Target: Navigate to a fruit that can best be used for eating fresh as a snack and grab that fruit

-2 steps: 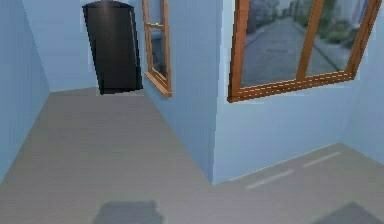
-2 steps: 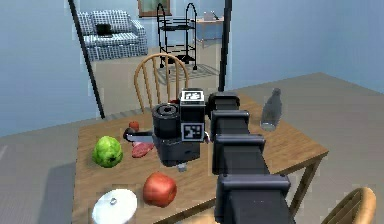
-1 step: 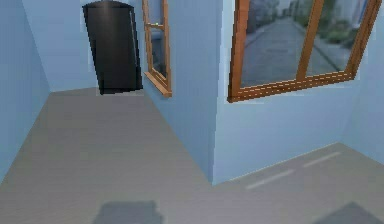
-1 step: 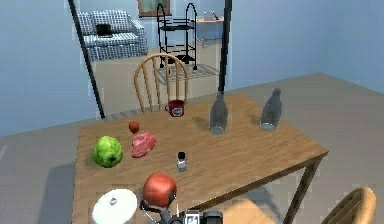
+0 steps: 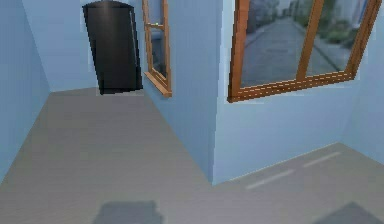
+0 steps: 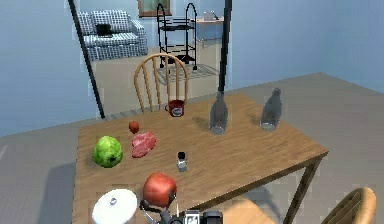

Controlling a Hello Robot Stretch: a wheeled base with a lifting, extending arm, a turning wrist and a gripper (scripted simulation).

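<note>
Arm side view: red fruit (image 6: 159,187), gripper (image 6: 162,212), table (image 6: 250,150). Forward view: window (image 5: 300,45), door (image 5: 112,45).

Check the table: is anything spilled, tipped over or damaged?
Nothing stands out. On the wooden table the left bottle, the right bottle and the red mug stand upright; the green fruit and the red fruit look whole.

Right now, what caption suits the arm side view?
Wooden table bearing a red apple, a green fruit, two glass bottles and a red mug.
</note>
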